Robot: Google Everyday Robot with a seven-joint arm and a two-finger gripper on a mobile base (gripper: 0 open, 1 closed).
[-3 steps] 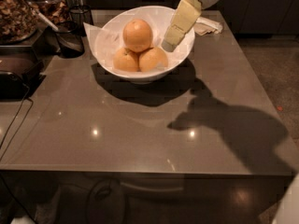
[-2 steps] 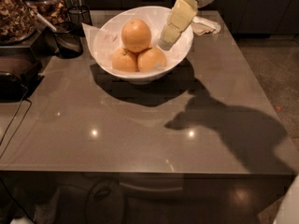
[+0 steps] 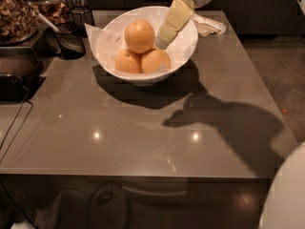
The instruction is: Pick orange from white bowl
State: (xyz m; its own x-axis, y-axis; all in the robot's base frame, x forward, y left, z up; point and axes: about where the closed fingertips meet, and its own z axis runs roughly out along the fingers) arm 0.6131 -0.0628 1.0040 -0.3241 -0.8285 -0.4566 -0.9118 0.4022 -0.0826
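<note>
- My gripper point(image 3: 162, 42) hangs over the right half of the white bowl point(image 3: 107, 44). It slants down from the upper right, with its tip still above the rim.
- From this side it shows as one pale slab, so I cannot tell whether it is spread or closed.
- The orange point(image 3: 139, 36) sits on top of the pile in the bowl, a little left of the bowl's middle. It is the biggest and deepest in colour of the three.
- My tip shows just beside that orange, on its right, with a thin gap showing between us. I am holding nothing.
- Two paler oranges lie under it, side by side: the left one point(image 3: 127, 61) and the right one point(image 3: 155, 60). My tip is above the right one, and I cannot tell if it touches.
- The bowl stands toward the back of the grey desk point(image 3: 143, 132), casting a dark shadow in front of it.
- A crumpled napkin point(image 3: 209, 26) lies behind the bowl on the right.
- A dark mesh cup point(image 3: 71, 39) stands just beside the bowl on the left.
- A jar of brown pieces point(image 3: 14, 13) is at the far left.
</note>
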